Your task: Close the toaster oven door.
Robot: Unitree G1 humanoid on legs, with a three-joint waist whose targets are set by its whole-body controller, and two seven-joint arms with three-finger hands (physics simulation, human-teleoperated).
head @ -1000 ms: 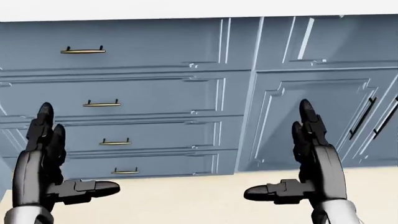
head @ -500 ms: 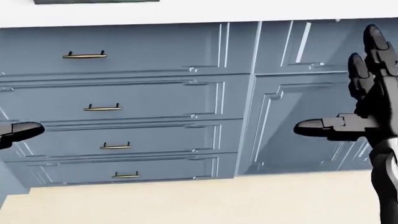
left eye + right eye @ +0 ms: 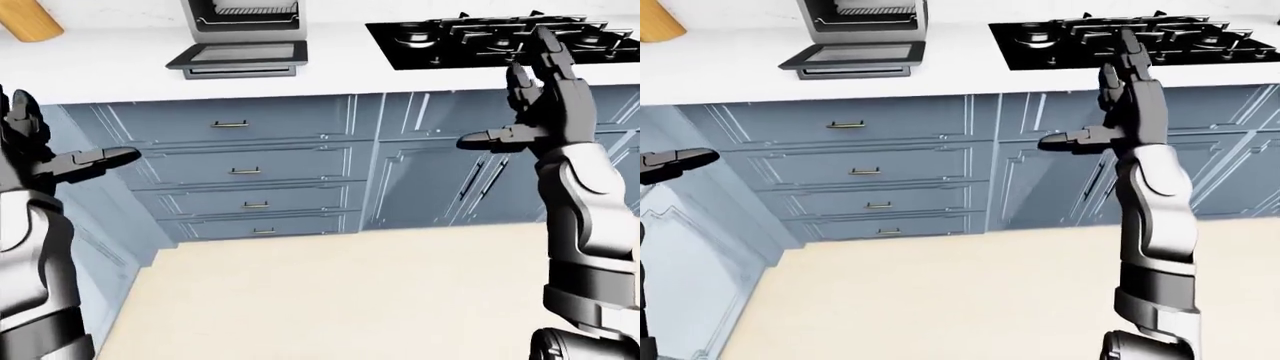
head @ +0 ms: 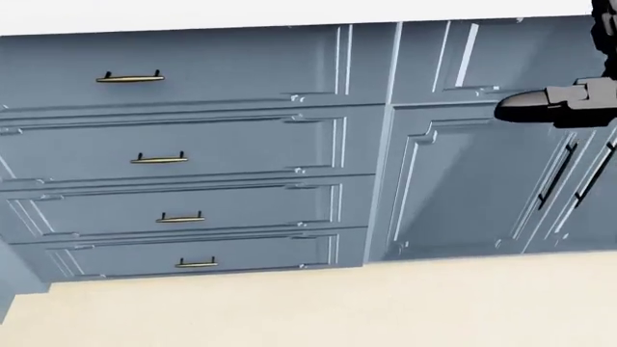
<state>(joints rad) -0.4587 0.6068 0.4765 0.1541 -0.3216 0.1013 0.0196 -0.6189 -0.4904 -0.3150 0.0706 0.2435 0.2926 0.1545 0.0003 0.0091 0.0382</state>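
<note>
The grey toaster oven (image 3: 242, 16) stands on the white counter (image 3: 110, 67) at the top of the left-eye view. Its door (image 3: 238, 57) hangs open and lies flat toward me. My left hand (image 3: 45, 150) is open and empty at the left edge, well below and left of the oven. My right hand (image 3: 535, 105) is open and empty, raised at the right in line with the stove, far from the oven door. In the head view only the right hand's thumb (image 4: 555, 101) shows.
A black gas stove (image 3: 500, 37) sits in the counter at the top right. Blue drawers (image 3: 240, 161) with brass handles and cabinet doors (image 3: 440, 176) lie below. A wooden object (image 3: 28, 19) is at the top left. Beige floor (image 3: 330, 292) fills the bottom.
Both hands have risen and spread apart; the left has left the head view and the right is now at its upper right edge. The head view shifted slightly.
</note>
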